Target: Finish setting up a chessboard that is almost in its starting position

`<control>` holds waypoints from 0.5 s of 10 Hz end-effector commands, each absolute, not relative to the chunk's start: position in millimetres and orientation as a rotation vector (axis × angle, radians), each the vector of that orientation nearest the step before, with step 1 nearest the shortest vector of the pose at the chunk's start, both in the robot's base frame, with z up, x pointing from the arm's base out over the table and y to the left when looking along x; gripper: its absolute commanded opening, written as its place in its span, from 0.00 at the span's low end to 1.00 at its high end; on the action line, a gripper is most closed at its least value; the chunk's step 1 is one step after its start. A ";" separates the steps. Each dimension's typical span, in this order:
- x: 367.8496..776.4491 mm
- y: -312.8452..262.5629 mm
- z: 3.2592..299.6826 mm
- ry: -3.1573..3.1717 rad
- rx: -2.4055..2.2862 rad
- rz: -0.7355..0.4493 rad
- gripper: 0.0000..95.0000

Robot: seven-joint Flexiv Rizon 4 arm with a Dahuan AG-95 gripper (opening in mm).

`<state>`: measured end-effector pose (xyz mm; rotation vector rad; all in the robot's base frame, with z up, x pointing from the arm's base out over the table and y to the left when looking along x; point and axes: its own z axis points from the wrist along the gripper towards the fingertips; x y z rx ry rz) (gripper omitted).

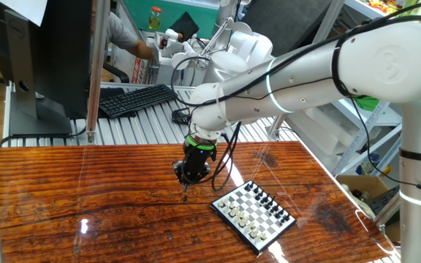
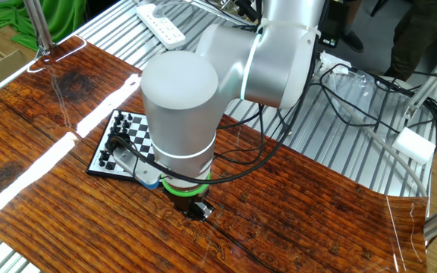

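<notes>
Arm (image 1: 305,66) reaching over wooden table (image 1: 86,197); chessboard (image 1: 253,212) near the table's edge, rows of pieces mostly standing, remaining misplacement too small to tell; gripper (image 1: 186,191) poised beside the board, apart from it, grip state and any held piece cannot be told.

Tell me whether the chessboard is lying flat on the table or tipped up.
Flat. The chessboard lies level on the wooden table, pieces standing in rows along both edges.
</notes>
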<state>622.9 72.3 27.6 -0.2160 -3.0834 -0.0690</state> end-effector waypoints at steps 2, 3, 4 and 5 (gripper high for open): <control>622.4 72.2 27.6 -3.082 -0.208 -0.067 0.00; 622.4 72.2 27.6 -3.082 -0.210 -0.067 0.00; 622.4 72.2 27.6 -3.082 -0.212 -0.067 0.00; 622.6 72.3 27.6 -3.078 -0.218 -0.068 0.00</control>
